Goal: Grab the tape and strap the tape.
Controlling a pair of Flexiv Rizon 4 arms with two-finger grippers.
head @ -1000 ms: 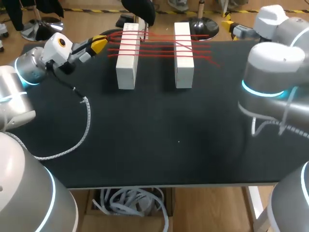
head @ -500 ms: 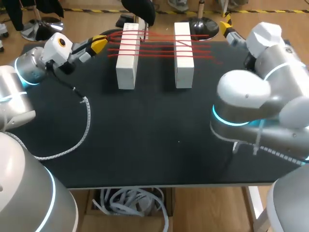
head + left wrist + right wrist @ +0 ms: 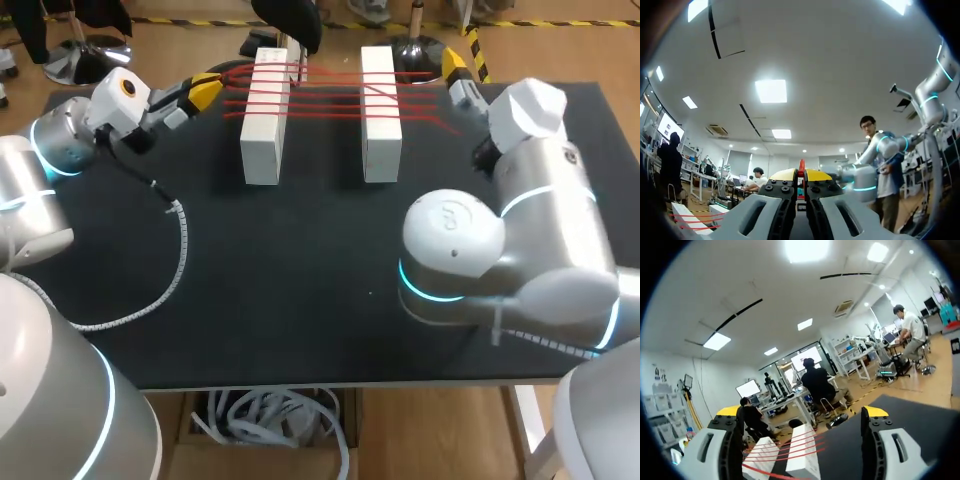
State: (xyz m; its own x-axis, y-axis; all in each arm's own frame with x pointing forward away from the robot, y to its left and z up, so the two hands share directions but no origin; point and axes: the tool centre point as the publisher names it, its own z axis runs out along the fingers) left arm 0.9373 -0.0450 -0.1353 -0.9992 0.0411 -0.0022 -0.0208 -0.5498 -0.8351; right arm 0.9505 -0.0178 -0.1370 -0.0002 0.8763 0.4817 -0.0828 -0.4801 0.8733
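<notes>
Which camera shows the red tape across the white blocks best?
The head view: every red tape strand spans both white blocks. The right wrist view sees them obliquely ahead of the right gripper; the left wrist view catches only a corner.

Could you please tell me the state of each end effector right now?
Left end effector: closed on the tape.
Right end effector: open, holding nothing.

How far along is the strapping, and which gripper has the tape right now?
Several passes of red tape already run across the left block and the right block, but nothing is strapped yet. In hand: the left gripper is shut on the tape beside the left block. The right gripper hangs open past the right block, holding nothing. Left: probably securing the tape's end.
</notes>
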